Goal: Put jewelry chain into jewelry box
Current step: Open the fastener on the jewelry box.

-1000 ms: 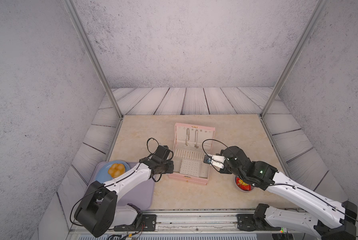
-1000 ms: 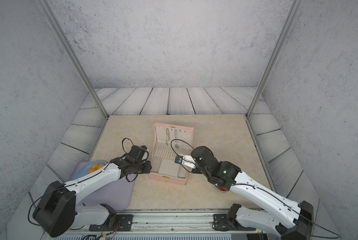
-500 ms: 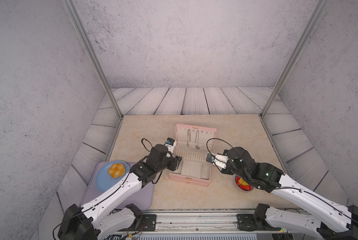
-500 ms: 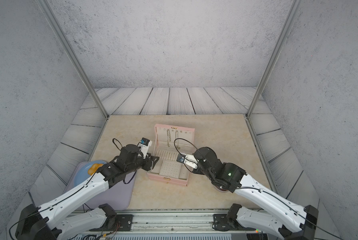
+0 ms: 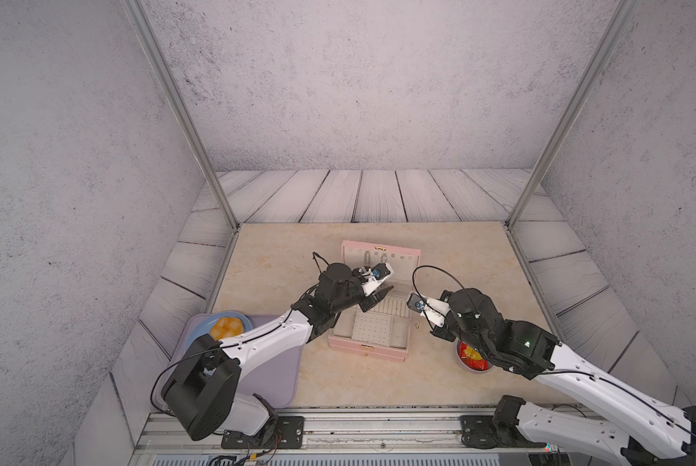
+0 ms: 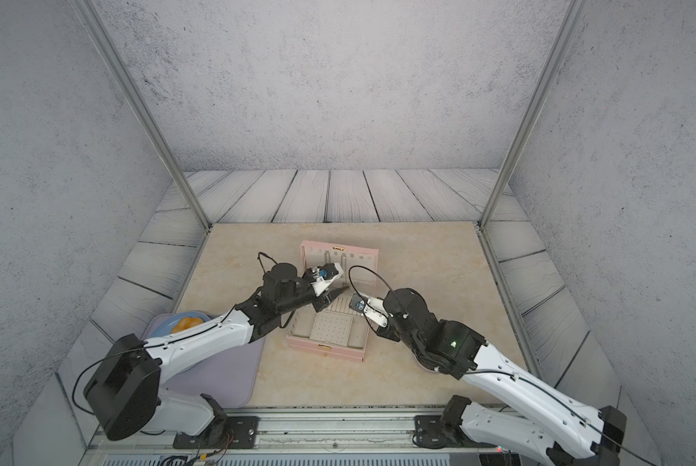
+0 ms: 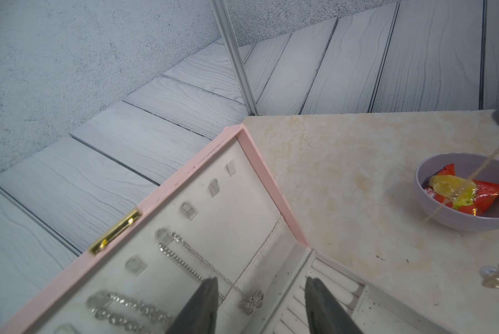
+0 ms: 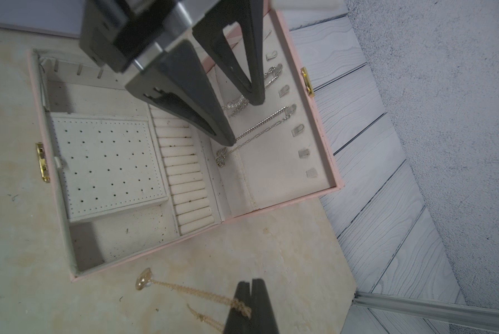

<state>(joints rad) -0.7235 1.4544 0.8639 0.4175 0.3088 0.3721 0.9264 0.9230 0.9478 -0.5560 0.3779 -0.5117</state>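
Right wrist: hand [image 8: 250, 286] pinches jewelry chain [image 8: 184, 290].

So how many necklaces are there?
3. Two silvery ones hang in the jewelry box lid; the gold jewelry chain dangles from the right gripper beside it. The left gripper may hide more.

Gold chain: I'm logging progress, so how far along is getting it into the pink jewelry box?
Done: the jewelry box stands open, and the right hand is shut on the gold chain. In hand: the chain hangs outside the box, beside it; the left hand hovers open over the box. Left: carry it in and let go.
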